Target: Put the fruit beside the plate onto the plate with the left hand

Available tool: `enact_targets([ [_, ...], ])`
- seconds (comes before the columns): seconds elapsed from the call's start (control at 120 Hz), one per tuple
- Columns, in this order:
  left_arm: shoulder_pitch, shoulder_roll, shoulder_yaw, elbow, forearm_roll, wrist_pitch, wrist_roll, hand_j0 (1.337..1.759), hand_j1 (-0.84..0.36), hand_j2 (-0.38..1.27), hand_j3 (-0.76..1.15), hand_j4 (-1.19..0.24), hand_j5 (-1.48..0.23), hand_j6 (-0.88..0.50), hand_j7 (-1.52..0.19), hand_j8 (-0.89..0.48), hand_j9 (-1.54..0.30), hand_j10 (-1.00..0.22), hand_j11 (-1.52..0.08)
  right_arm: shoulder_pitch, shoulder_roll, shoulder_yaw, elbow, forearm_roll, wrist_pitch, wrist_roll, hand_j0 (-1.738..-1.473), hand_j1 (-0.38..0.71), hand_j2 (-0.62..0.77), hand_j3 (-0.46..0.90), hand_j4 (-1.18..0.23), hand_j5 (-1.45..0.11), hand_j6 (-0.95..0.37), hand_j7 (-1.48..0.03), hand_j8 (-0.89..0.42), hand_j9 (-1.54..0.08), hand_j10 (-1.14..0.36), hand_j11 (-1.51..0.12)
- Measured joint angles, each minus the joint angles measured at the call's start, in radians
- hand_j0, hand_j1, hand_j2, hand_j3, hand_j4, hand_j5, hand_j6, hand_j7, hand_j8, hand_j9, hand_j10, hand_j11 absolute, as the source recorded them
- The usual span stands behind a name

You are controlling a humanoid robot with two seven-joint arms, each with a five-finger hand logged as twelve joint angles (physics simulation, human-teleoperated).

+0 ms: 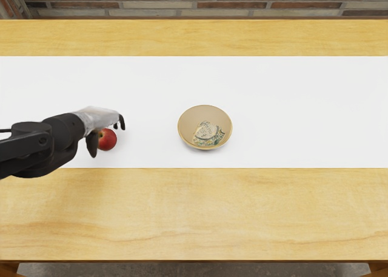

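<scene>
A small red apple (108, 139) lies on the white table runner (291, 107), well to the left of a tan plate (205, 126) with a printed pattern inside. My left hand (105, 126) comes in from the left edge on a dark arm and hovers over the apple, partly covering its top and left side. Its fingers (120, 122) curl down around the fruit, the thumb hanging at the apple's left. The frame does not show whether they press on it. The apple rests on the runner. The right arm is out of view.
The runner crosses a wooden table (200, 210) from left to right. A brick wall (194, 1) stands behind the table's far edge. Bare runner lies between the apple and the plate.
</scene>
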Motion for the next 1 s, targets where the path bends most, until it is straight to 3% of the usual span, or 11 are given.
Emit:
enact_targets([
  [0.592,0.036,-0.007,-0.001,-0.001,0.077,0.071,0.000,1.658,-0.11,0.08,0.00,-0.39,-0.51,-0.39,-0.51,-0.39,-0.51,-0.39,-0.51,0.000,0.000,0.000,0.000,0.000,0.000,0.000,-1.658,-0.33,0.00,0.00,-0.01,-0.02,-0.01,-0.02,-0.01,-0.02,-0.01,-0.02],
  [1.0,0.048,-0.006,-0.001,-0.003,0.079,0.074,0.000,1.656,-0.22,0.10,0.00,-0.48,-0.63,-0.48,-0.63,-0.48,-0.63,-0.48,-0.63,0.001,0.000,0.000,0.000,0.000,0.000,0.000,-1.658,-0.33,0.00,0.00,-0.01,-0.02,-0.01,-0.02,-0.01,-0.02,-0.01,-0.02],
])
